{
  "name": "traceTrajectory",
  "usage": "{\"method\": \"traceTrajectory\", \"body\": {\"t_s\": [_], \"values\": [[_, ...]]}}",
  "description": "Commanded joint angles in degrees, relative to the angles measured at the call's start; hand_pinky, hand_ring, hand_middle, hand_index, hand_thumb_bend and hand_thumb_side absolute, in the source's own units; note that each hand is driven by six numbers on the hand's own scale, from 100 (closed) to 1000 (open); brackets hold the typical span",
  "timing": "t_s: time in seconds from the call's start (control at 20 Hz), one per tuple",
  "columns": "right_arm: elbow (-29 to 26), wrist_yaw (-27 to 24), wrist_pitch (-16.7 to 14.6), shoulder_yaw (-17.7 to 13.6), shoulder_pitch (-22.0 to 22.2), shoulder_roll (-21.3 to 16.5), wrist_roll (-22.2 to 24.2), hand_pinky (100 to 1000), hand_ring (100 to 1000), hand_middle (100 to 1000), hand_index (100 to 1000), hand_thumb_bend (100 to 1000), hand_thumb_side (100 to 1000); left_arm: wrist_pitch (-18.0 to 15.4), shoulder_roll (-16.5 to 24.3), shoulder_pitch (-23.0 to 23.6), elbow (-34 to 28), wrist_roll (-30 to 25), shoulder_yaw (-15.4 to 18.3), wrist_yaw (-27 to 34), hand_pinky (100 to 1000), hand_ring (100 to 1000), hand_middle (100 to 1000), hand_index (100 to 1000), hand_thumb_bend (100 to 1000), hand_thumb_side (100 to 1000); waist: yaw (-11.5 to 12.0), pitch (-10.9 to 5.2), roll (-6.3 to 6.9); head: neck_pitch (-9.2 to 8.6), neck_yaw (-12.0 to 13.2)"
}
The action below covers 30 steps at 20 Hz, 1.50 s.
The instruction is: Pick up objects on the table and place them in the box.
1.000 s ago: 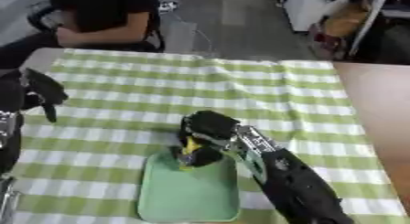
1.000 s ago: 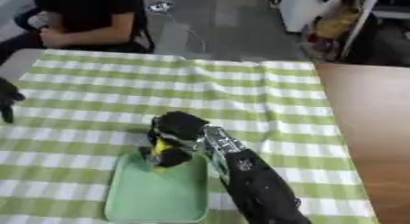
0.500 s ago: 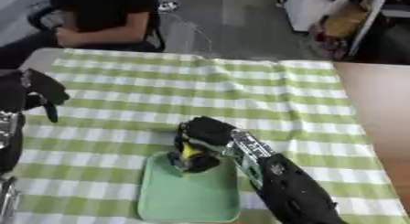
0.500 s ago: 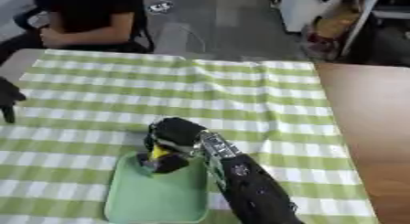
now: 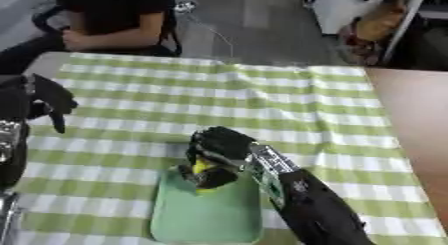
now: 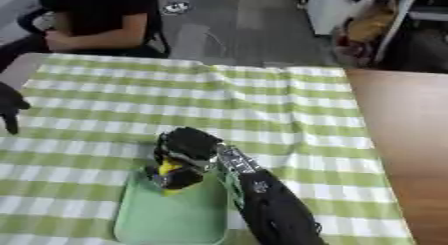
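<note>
Placing step. Right hand (image 5: 219, 148) over far end of green box (image 5: 208, 216), at 6 o'clock on the checked surface (image 5: 289, 104); fingers curled round yellow object (image 5: 202, 167). Next: lower, uncurl, let go. Left hand (image 5: 48, 96) idle at 9 o'clock, fingers relaxed.
</note>
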Motion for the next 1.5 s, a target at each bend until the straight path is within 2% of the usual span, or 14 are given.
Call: {"method": "traceTrajectory", "body": {"t_s": [0.05, 0.3, 0.45, 0.5, 0.55, 0.6, 0.65, 0.7, 0.8, 1.0, 1.4, 1.45, 1.5], "values": [[-1.6, -0.7, -0.5, 0.8, -0.6, 0.6, -0.3, 100, 100, 183, 396, 100, 662, -0.2, 0.4, -0.8, -0.9, -0.2, 0.0, 0.2, 236, 466, 486, 431, 614, 1000, 0.1, -0.52, 0.45, -0.71, -0.9], [-2.9, -1.8, -1.5, 2.2, 0.3, 0.9, 0.4, 100, 100, 225, 420, 100, 590, -0.2, 0.4, -0.7, -0.9, -0.3, -0.1, 0.2, 236, 467, 486, 430, 614, 1000, 0.0, -0.52, 0.44, -0.69, -0.9], [-3.3, -2.4, -2.2, 2.7, 0.7, 1.0, 1.6, 100, 100, 306, 459, 100, 639, -0.1, 0.5, -0.7, -0.9, -0.3, 0.0, 0.2, 236, 467, 487, 431, 614, 1000, 0.0, -0.53, 0.46, -0.64, -0.9], [-3.3, -2.5, -2.4, 2.7, 0.8, 0.9, 2.1, 100, 100, 322, 473, 129, 658, -0.1, 0.5, -0.7, -0.9, -0.3, 0.0, 0.2, 236, 467, 487, 431, 613, 1000, -0.1, -0.54, 0.46, -0.63, -0.8], [-3.4, -2.5, -2.7, 2.7, 0.8, 0.9, 2.5, 100, 137, 354, 501, 201, 676, -0.1, 0.5, -0.7, -0.9, -0.3, 0.0, 0.2, 236, 467, 487, 431, 613, 1000, -0.1, -0.55, 0.46, -0.63, -0.8], [-3.4, -2.6, -2.9, 2.6, 0.8, 0.8, 2.9, 100, 147, 360, 505, 214, 679, -0.1, 0.5, -0.7, -0.9, -0.3, -0.1, 0.2, 236, 467, 487, 431, 614, 1000, -0.1, -0.55, 0.46, -0.62, -0.8], [-3.5, -2.6, -3.1, 2.6, 0.9, 0.8, 3.2, 100, 227, 420, 525, 312, 703, -0.1, 0.5, -0.6, -0.9, -0.3, -0.1, 0.2, 236, 467, 487, 431, 613, 1000, -0.2, -0.55, 0.46, -0.6, -0.8], [-3.6, -2.7, -3.2, 2.6, 0.9, 0.8, 3.5, 100, 271, 462, 558, 353, 715, -0.1, 0.5, -0.6, -0.9, -0.3, 0.0, 0.2, 236, 467, 487, 431, 613, 1000, -0.2, -0.56, 0.46, -0.6, -0.8], [-3.9, -2.6, -3.4, 2.6, 1.0, 0.8, 4.1, 100, 340, 519, 608, 381, 722, -0.1, 0.5, -0.6, -0.9, -0.2, 0.0, 0.2, 236, 467, 487, 431, 613, 1000, -0.2, -0.55, 0.47, -0.58, -0.8], [-4.6, -2.6, -3.3, 2.8, 1.2, 0.7, 5.1, 100, 396, 592, 649, 389, 729, -0.1, 0.5, -0.6, -0.9, -0.3, 0.0, 0.2, 236, 467, 487, 431, 612, 1000, -0.2, -0.59, 0.46, -0.58, -0.8], [-6.8, -3.0, -3.0, 3.8, 1.3, 0.4, 6.0, 100, 456, 644, 694, 427, 741, -0.1, 0.6, -0.6, -0.9, -0.3, -0.1, 0.2, 236, 467, 487, 431, 612, 1000, -0.3, -0.64, 0.44, -0.63, -0.8], [-7.1, -3.1, -3.0, 3.9, 1.2, 0.4, 6.2, 109, 475, 668, 708, 431, 744, -0.1, 0.6, -0.6, -0.9, -0.3, -0.1, 0.2, 236, 467, 487, 431, 612, 1000, -0.3, -0.64, 0.45, -0.62, -0.8], [-7.4, -3.2, -3.0, 4.0, 1.2, 0.4, 6.4, 160, 501, 688, 715, 429, 755, -0.1, 0.6, -0.6, -0.9, -0.3, -0.1, 0.2, 236, 467, 488, 431, 607, 1000, -0.3, -0.65, 0.45, -0.62, -0.8]]}}
